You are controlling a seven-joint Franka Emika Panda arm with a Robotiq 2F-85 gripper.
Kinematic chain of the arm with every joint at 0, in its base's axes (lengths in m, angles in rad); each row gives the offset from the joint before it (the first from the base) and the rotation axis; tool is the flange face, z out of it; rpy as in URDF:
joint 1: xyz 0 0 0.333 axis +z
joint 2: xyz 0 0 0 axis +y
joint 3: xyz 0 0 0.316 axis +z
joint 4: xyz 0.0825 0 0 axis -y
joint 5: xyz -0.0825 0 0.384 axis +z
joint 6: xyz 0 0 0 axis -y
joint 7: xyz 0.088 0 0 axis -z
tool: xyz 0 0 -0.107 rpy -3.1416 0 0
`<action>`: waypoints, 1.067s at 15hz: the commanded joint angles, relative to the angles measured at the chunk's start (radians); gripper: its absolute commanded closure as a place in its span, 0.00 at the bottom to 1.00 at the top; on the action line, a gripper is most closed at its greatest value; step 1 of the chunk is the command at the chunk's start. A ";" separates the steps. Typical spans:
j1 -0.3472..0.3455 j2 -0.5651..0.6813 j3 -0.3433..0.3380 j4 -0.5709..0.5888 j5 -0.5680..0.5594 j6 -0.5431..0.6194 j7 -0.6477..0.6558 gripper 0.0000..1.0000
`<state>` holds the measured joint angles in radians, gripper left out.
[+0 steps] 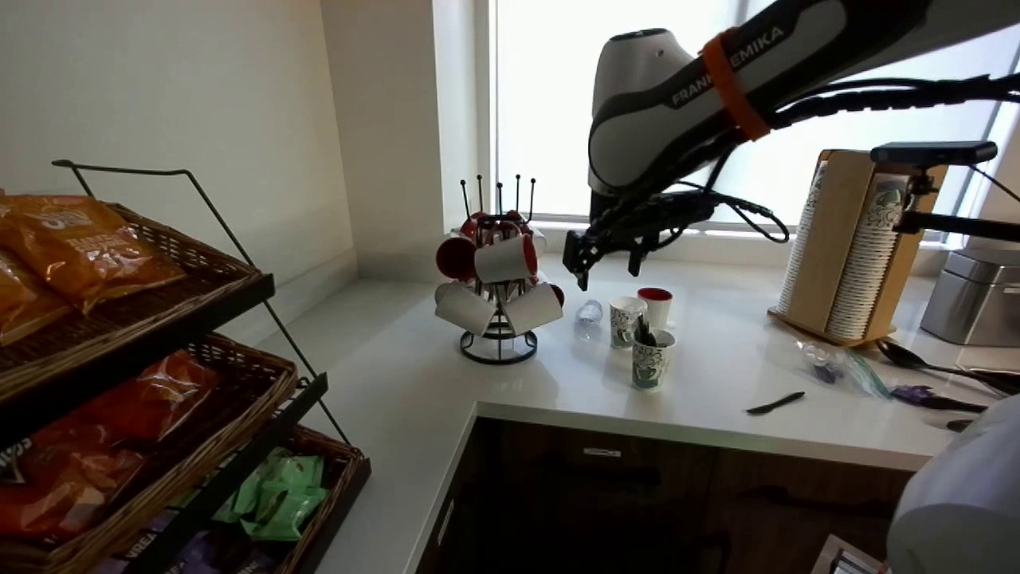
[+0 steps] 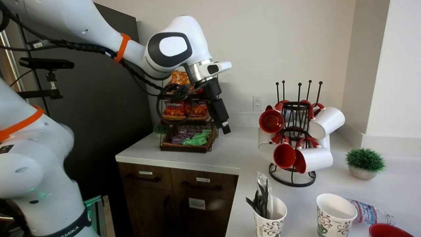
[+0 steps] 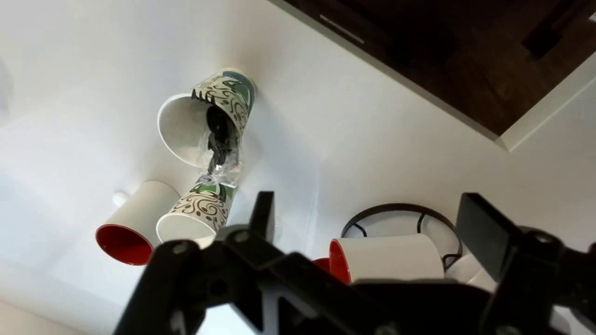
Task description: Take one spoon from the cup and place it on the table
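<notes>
A patterned paper cup [image 1: 649, 373] stands upright near the front edge of the off-white table [image 1: 382, 399]. It also shows in an exterior view [image 2: 268, 227] and in the wrist view [image 3: 235, 95]. It holds several black plastic utensils [image 2: 260, 199], some in clear wrap. In the wrist view the utensils [image 3: 219, 139] include fork tines and a dark rounded end that may be a spoon; single spoons are hard to tell apart. My gripper [image 1: 609, 271] is open and empty, above the table, higher than the cup and apart from it. In the wrist view its fingers [image 3: 368, 202] are wide apart.
A mug rack [image 1: 500, 351] with white-and-red mugs stands beside the gripper. A second patterned cup [image 1: 623, 327], a red-lined mug [image 1: 657, 309] and a bottle [image 1: 589, 316] are near the utensil cup. A black knife [image 1: 775, 403] lies on the table. A snack rack [image 2: 187, 148] stands further off.
</notes>
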<state>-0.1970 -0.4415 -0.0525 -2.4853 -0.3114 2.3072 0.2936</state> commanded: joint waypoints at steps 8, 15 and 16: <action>-0.215 -0.047 -0.001 -0.137 -0.120 0.200 0.091 0.00; -0.240 -0.021 -0.002 -0.161 -0.135 0.297 0.138 0.00; -0.251 -0.016 -0.006 -0.169 -0.139 0.321 0.138 0.00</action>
<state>-0.4155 -0.4754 -0.0569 -2.6255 -0.4377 2.5540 0.4113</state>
